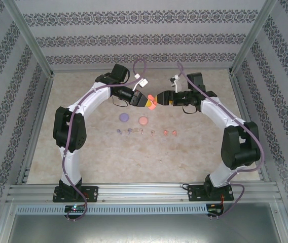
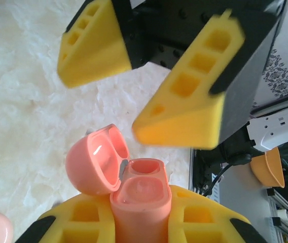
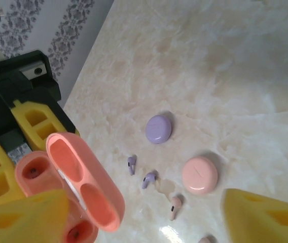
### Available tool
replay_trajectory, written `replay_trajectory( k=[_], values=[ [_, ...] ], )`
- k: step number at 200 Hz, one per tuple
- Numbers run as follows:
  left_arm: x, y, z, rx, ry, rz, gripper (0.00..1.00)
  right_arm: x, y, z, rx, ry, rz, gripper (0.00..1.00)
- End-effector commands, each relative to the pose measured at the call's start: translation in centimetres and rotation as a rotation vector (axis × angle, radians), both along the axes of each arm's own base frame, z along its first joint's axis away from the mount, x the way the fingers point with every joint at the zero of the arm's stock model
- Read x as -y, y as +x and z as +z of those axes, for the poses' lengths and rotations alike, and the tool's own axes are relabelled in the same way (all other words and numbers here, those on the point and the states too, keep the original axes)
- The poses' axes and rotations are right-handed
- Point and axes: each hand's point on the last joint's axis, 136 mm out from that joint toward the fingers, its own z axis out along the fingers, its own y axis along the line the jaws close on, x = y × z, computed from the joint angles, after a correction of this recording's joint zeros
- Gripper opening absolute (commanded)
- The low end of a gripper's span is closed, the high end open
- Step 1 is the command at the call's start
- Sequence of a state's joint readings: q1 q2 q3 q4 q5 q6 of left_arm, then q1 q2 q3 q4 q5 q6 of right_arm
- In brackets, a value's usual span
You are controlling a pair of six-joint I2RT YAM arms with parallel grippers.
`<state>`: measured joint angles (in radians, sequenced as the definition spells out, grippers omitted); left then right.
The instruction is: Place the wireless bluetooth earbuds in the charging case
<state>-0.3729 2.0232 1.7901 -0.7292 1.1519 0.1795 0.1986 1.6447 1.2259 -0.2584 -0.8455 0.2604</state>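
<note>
Orange case [image 1: 151,104], lid open, hangs between left gripper [image 1: 145,100] and right gripper [image 1: 159,97]; six earbuds [image 1: 141,132] lie rowed on the table [image 1: 93,147]. Left wrist: left gripper pinches the case body; right gripper stands spread. Right wrist: earbuds lie loose near purple case [image 3: 158,128].

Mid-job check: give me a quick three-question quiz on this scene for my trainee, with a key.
1. True or false: the orange case has its lid open.
2. Which gripper holds that case? A: left gripper; B: right; C: neither.
3. How many closed cases lie on the table?
Key: 1 true. 2 A; the right gripper is open beside it. 3 two, the purple case and the pink case.
</note>
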Motion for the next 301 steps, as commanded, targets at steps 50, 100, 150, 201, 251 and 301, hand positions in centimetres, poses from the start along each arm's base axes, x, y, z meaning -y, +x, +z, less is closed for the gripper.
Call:
replay_trajectory(
  k=[50,100,150,201,251,301],
  values=[
    [-1.0,-0.1,6.6,0.268,-0.056,0.143,0.00,6.8,-0.3,-0.6,0.080,-0.364,-0.331,0.98],
    [-2.6,0.0,9.3,0.408,-0.085,0.296,0.00,13.4,-0.1,0.5,0.096,-0.651,-0.688,0.98],
    [-4.0,0.1,10.0,0.505,-0.092,0.407,0.00,15.1,-1.4,1.8,0.043,-0.588,-0.766,0.98],
    [-5.7,0.0,10.1,0.765,-0.162,0.557,0.00,13.5,-2.8,-1.7,-0.034,-0.636,-0.674,0.98],
    [-7.2,0.4,8.3,0.789,-0.093,0.689,0.00,9.4,-4.7,-5.7,-0.191,-0.548,-0.574,0.87],
    [-6.4,-0.6,6.1,0.756,-0.182,0.731,0.00,5.9,-6.4,-9.4,-0.299,-0.651,-0.537,0.80]
  ],
)
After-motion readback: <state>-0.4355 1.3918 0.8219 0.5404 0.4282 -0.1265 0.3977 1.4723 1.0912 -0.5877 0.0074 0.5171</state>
